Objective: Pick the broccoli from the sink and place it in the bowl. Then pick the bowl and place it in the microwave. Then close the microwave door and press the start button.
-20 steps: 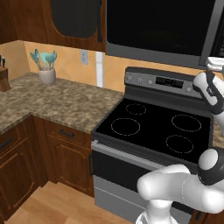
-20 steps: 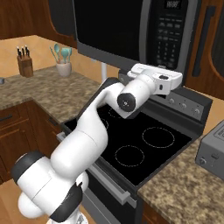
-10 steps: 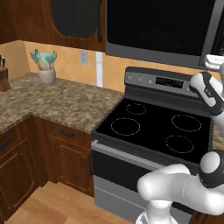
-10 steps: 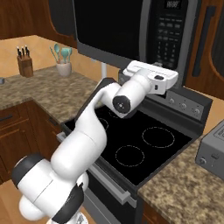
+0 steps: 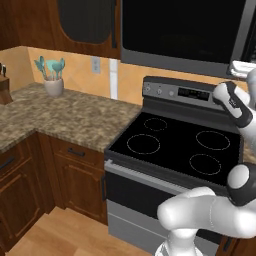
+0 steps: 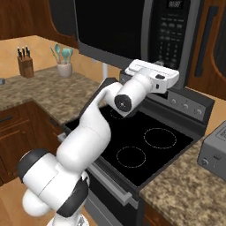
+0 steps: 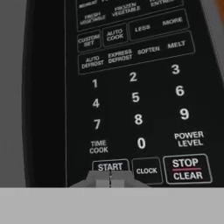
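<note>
The microwave (image 6: 132,31) hangs above the stove with the microwave door (image 5: 180,30) closed flat, its black window dark. In the hand view its keypad is very close, and the START button (image 7: 110,166) sits just above my gripper (image 7: 110,178). The two fingertips are pressed together with nothing between them, at or nearly touching the button's lower edge. In the right base view my white hand (image 6: 152,76) is raised just below the control panel (image 6: 174,33). The broccoli, the sink and the bowl are out of view.
A black stove (image 5: 175,145) stands directly under the microwave, with its control strip (image 6: 187,103) close below my hand. A utensil holder (image 5: 52,82) and a knife block (image 6: 26,66) stand on the granite counter (image 5: 65,117) to the left. A grey toaster (image 6: 215,152) is at the right.
My hand has edged slightly left and up toward the control panel, and the forearm has turned a little. The gripper stayed shut and the door stayed closed.
</note>
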You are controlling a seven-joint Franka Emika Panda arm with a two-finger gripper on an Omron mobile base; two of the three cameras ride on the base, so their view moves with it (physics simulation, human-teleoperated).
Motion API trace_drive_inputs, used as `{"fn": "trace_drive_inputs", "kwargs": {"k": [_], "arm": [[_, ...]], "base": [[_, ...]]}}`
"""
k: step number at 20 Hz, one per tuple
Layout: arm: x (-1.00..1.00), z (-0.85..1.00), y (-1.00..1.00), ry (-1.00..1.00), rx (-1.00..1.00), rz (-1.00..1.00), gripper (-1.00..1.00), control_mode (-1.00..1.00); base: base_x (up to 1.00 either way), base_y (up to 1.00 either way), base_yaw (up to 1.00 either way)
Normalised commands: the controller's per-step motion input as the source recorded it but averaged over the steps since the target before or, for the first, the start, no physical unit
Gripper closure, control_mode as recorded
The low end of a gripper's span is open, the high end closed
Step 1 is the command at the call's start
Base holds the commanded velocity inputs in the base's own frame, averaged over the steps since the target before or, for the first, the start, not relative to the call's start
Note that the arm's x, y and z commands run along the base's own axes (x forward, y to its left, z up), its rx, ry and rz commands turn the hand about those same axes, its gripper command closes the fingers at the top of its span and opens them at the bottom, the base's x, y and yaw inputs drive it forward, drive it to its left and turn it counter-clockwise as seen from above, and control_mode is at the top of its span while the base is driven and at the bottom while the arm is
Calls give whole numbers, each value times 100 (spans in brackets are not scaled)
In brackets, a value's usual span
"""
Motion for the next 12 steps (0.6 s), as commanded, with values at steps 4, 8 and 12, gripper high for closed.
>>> {"fn": "trace_drive_inputs", "kwargs": {"k": [4,8,12], "arm": [[72,-13,-23,0,0,0,100,-100],[89,-35,-41,7,4,19,100,-100],[-20,2,-7,-6,5,24,100,-100]], "base": [[0,0,0],[0,0,0],[0,0,0]]}}
